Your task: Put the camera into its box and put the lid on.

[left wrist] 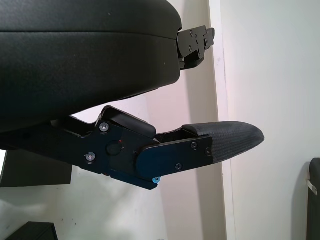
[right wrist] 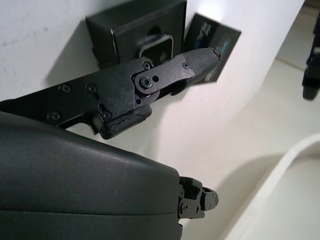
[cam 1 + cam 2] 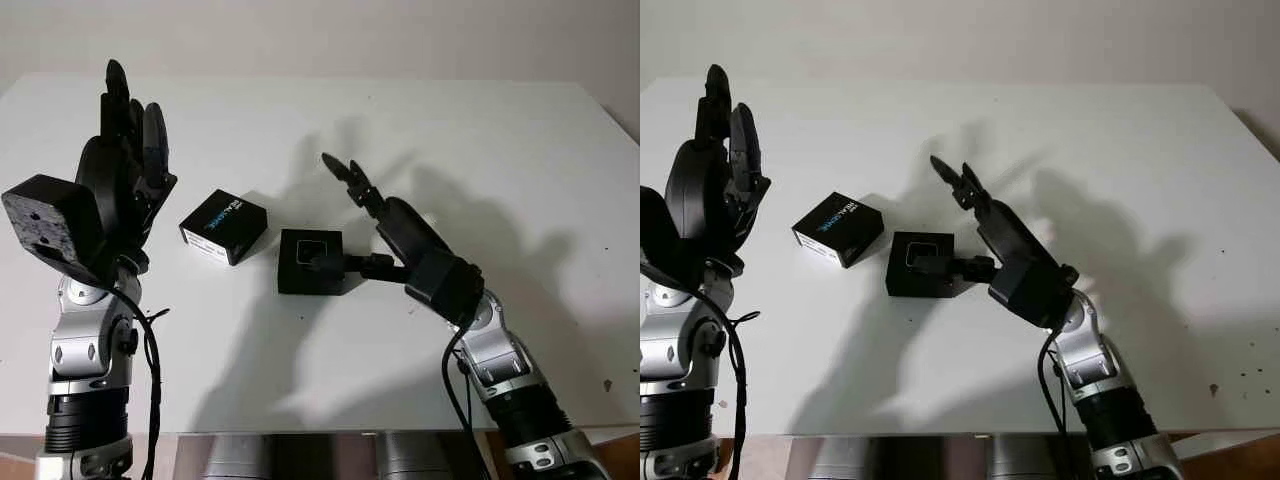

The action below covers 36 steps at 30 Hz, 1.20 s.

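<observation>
On the white table point(image 3: 420, 120) lie two square black things, one open box point(image 3: 310, 261) with the camera point(image 3: 312, 250) inside and beside it one matte lid point(image 3: 223, 226) with blue lettering, while the right hand point(image 3: 385, 225) reaches over the box with one finger point(image 3: 330, 264) in the air above it, holding nothing, and the left hand point(image 3: 125, 150) is raised, open, at the left.

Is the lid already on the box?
No, the lid lies on the table beside the open box.

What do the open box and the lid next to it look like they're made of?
The box, with the right hand above it, looks like matte black cardboard: sharp square walls, no shine, though rigid plastic is possible. The lid looks like printed black card, with pale lettering on top and a white label on its side. The left hand is raised, open.
</observation>
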Each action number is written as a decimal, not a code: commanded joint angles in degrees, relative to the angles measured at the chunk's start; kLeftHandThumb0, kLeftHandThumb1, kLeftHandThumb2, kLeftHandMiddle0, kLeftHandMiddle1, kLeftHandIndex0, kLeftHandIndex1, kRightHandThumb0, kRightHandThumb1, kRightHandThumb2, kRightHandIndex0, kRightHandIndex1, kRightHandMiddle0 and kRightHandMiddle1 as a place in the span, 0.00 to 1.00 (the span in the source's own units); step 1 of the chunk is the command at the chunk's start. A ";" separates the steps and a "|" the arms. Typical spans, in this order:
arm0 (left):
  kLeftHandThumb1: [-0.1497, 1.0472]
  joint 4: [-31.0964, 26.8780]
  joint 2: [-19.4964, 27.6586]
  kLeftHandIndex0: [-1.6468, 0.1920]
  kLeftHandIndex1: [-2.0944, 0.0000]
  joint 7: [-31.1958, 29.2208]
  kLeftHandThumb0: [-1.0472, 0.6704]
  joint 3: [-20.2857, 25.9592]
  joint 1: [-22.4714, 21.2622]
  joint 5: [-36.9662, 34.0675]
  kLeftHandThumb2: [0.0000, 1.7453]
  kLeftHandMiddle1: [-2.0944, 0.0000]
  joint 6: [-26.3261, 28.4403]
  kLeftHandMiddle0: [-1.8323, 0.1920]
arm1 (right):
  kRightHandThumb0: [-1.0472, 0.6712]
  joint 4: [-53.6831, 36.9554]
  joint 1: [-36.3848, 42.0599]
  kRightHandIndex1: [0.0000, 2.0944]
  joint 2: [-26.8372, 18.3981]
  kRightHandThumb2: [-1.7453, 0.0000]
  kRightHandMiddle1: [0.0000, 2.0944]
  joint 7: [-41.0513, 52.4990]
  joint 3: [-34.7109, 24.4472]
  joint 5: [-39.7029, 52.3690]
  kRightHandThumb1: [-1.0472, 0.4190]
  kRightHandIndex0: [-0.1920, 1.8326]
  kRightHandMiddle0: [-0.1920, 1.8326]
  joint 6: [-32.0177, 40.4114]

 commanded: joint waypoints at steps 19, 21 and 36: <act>0.91 1.66 24.14 0.80 0.92 -16.28 0.32 -11.89 -2.69 19.89 0.03 0.97 -0.87 0.80 | 0.15 2.52 -11.25 0.03 -1.11 0.76 0.04 5.11 -10.06 15.05 0.00 0.04 0.07 8.92; 0.87 4.16 28.66 0.83 0.94 -21.42 0.31 -14.77 -4.83 23.12 0.02 0.98 -5.00 0.83 | 0.17 2.49 -12.18 0.03 -1.59 0.73 0.04 6.14 -11.23 16.77 0.00 0.05 0.07 10.22; 0.76 18.05 36.98 0.88 0.98 -29.21 0.35 -29.94 -18.40 46.33 0.03 0.98 -26.48 0.89 | 0.19 2.09 -11.63 0.03 -1.10 0.69 0.03 5.98 -13.44 19.71 0.00 0.05 0.08 10.77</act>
